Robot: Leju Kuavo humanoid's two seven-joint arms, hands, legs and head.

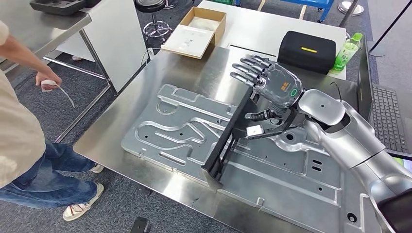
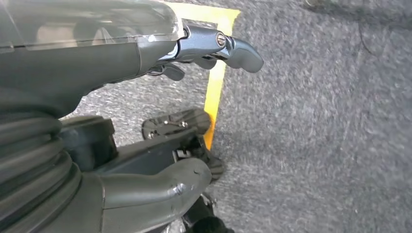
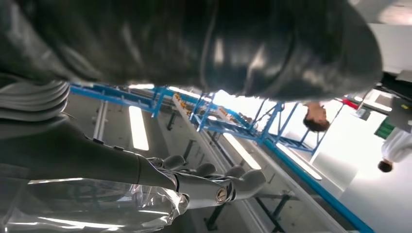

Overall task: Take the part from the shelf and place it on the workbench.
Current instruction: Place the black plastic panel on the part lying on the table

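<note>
The workbench (image 1: 145, 102), a steel-topped table, took up the middle of the head view, and most of its top was covered by a large pressed metal panel (image 1: 184, 131) lying flat. Beyond it stood a white table (image 1: 272, 29) carrying an open cardboard box (image 1: 197, 31), a black case (image 1: 307, 51) and a green bottle (image 1: 347, 51). A keyboard (image 1: 386, 116) sat at the right edge. At the left a person (image 1: 24, 141) in jeans stood just beside the bench, one hand holding a small white object with a cord.

The right arm (image 1: 350, 141) reached in from the lower right over the panel. The right hand (image 1: 269, 85) was open at the part (image 1: 231, 138), a long black bar-shaped frame. The part stood tilted, its lower end resting on the panel near the bench's front edge and its upper end at the hand. The curled thumb was near its top, while the four fingers (image 1: 248, 68) were spread straight out and apart above it.

The left hand (image 2: 194, 48) hung over grey carpet (image 2: 316, 121) marked with a yellow line (image 2: 216, 87). Its fingers were loosely bent and apart, with nothing in them.
</note>
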